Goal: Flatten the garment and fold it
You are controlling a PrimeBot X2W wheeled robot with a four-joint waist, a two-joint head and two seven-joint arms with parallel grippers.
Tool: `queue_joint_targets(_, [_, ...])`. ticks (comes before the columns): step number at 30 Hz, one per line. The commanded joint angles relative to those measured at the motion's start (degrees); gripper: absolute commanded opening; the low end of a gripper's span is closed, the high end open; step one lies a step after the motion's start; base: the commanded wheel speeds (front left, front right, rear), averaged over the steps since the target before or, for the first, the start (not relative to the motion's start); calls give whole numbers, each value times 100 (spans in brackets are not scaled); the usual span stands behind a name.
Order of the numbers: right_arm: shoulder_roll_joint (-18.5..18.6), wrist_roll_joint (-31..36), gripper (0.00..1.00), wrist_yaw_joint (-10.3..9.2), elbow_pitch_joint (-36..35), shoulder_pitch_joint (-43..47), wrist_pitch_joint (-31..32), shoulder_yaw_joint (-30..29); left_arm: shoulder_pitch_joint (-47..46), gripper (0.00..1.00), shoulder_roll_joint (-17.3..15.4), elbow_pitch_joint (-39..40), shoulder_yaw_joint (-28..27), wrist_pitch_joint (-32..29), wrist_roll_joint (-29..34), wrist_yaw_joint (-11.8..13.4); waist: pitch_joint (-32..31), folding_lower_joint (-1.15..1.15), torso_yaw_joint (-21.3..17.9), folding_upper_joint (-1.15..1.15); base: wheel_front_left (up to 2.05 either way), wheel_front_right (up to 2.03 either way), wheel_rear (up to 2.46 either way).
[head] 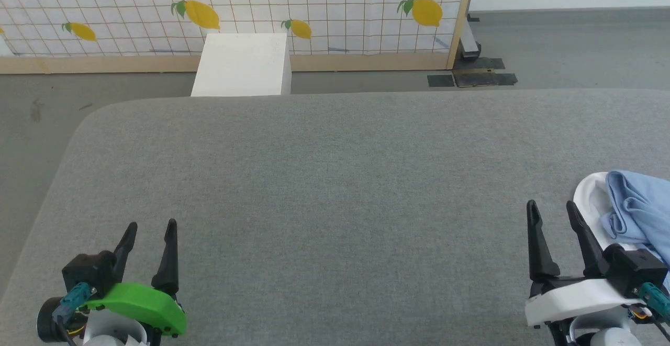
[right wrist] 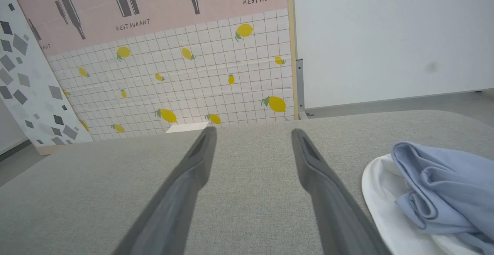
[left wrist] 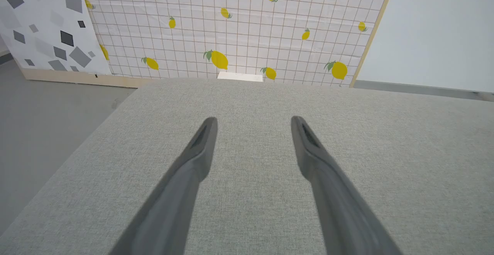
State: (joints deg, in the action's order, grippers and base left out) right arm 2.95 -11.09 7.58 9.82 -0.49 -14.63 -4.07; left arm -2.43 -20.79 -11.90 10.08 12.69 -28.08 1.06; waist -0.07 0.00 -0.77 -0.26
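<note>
At the right edge of the head view, the soft light-blue knit garment [head: 636,207] lies in thick rolls and folds, with a smooth white separate item under the blue. It rests on the wide grey desk [head: 335,178], which has a rough woven cover and round corners. The right gripper [head: 550,203] is just beside the cloth, its two long dark jaws wide apart and holding nothing. The left gripper [head: 152,223], at the lower left, has its jaws apart too, over bare desk and well apart from the cloth. I think the garment has already been folded and set aside. Next, both grippers likely just close where they are, empty. A plain white blocky box [head: 242,66] stands behind the desk.
</note>
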Motion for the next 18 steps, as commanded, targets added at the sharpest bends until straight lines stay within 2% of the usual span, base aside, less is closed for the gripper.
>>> queue_joint_targets(1, [-7, -27, 100, -9, -3, 38, 1, -5, -69, 100, -37, -11, 6, 25, -54, -7, 2, 0, 0, 26, 0, 0, 0])
queue_joint_targets(2, [0, -1, 0, 0, 0, 0, 0, 0, -1, 0, -1, -3, 3, 0, -1, 0, 2, 0, 0, 0, 0, 0, 0])
queue_joint_targets(18, [1, 100, 0, -1, -90, 4, 133, 38, 24, 0, 166, 106, -89, -118, 258, -10, 3, 0, 7, 2, 0, 0, 0])
